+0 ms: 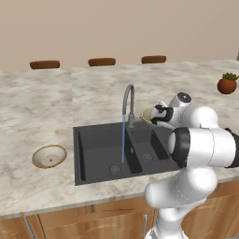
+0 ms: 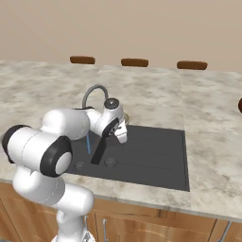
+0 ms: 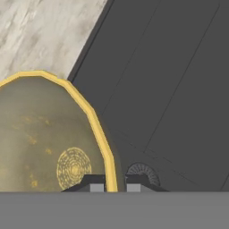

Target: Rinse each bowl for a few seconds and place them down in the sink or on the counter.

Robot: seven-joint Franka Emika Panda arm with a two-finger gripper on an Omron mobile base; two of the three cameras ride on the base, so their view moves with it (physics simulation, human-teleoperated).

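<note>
Soft, even light is falling across everything I am seeing, with no single source showing itself. The counter [image 1: 42, 107] is reading bright and pale, while the sink [image 1: 100, 149] is staying a flat dark grey with barely any shading inside. Shadows are hardly forming anywhere. No glare is showing on my white arm, only gentle gradients. All pictures are looking slightly soft and pixelated, with jagged edges. Through my hand camera, the olive-tan bowl [image 3: 44, 134] is looking grainy up close, its yellow rim drawn in straight facets.
</note>
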